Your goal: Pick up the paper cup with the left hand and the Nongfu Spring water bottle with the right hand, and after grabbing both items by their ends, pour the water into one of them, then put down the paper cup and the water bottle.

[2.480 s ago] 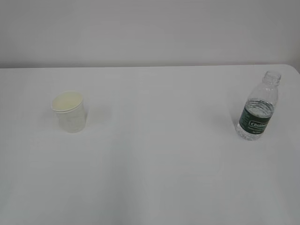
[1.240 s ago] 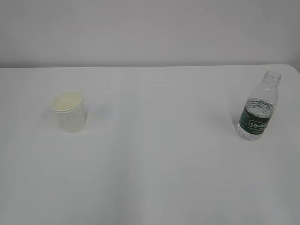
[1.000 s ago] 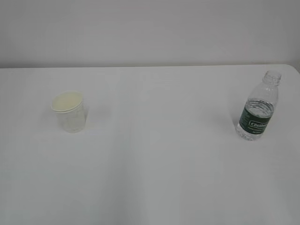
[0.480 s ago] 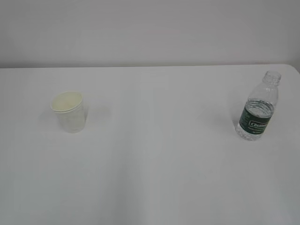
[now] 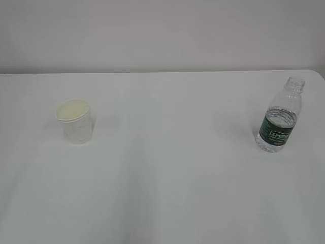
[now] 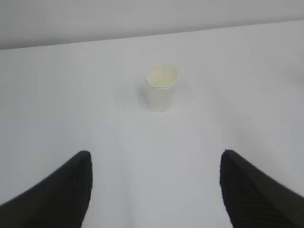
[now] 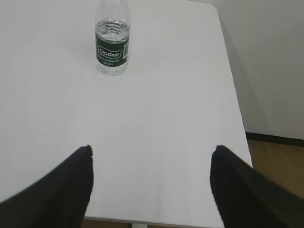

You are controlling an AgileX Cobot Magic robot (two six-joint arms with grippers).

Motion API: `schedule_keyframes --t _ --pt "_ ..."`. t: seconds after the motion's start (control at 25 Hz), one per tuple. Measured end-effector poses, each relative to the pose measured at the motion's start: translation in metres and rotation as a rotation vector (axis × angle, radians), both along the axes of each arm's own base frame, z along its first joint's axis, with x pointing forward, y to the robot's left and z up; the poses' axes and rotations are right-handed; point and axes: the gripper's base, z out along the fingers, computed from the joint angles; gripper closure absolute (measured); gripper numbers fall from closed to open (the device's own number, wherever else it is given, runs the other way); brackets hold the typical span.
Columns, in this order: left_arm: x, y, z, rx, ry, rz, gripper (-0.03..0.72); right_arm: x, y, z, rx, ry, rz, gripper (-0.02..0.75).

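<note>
Paper cup (image 5: 75, 121) upright, contents unclear; bottle (image 5: 279, 116) uncapped, water (image 5: 277, 122) inside.

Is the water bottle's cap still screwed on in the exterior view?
No: the water bottle stands upright on the white table with its clear neck open at the top, no cap on it.
</note>
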Motion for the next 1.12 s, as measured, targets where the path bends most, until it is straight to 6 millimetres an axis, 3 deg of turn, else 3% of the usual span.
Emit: schedule_keyframes --t 0.24,0.48,0.8,1.12 --pt "0.046 -0.007 0.019 -0.063 -0.017 0.007 0.097 0.006 0.006 0.012 0.084 -0.096 0.028 0.153" --pt "0.090 -0.012 0.022 -0.129 -0.056 0.035 0.097 0.024 0.014 0.023 0.160 -0.134 0.068 0.153" --pt "0.125 -0.022 0.019 -0.145 -0.088 0.019 0.112 0.055 0.020 0.030 0.193 -0.134 0.083 0.153" --pt "0.145 -0.031 0.020 -0.119 -0.179 -0.010 0.120 0.076 0.022 0.049 0.143 -0.329 0.119 0.153"
